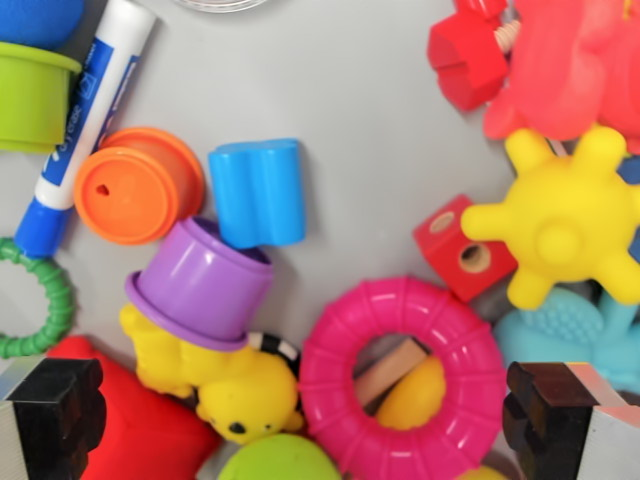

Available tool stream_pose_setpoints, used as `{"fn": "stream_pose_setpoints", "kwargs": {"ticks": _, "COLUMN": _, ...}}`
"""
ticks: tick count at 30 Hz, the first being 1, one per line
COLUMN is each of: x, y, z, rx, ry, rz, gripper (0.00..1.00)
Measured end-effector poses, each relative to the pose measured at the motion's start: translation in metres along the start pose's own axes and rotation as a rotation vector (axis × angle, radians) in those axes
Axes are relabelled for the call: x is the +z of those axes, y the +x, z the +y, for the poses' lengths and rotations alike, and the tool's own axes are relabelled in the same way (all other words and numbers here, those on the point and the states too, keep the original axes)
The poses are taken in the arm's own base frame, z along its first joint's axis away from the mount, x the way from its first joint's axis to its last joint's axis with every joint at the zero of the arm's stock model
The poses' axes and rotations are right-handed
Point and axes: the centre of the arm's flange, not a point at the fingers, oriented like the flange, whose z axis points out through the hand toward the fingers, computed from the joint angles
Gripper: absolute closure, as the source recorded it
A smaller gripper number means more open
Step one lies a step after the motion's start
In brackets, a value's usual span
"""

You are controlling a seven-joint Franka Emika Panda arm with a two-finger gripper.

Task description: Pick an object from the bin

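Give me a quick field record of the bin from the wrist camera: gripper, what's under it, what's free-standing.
gripper: open, fingers at the bottom corners, holding nothing
between fingers: pink ring
inside ring: wooden block and something yellow, unclear
overlapping: purple cup lies on yellow toy animal
most isolated: blue block, bare bin floor on its right
upper left: marker, orange cup
right side: yellow spiky ball, red cube
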Motion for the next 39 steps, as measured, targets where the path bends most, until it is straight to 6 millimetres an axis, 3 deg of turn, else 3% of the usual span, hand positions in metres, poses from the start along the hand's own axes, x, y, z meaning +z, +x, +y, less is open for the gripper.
{"fn": "stream_pose_setpoints", "kwargs": {"ticks": 39, "x": 0.086, "y": -0.021, "z": -0.053, "rx": -0.520, "ry": 0.009, "rz": 0.017, "gripper": 0.00}}
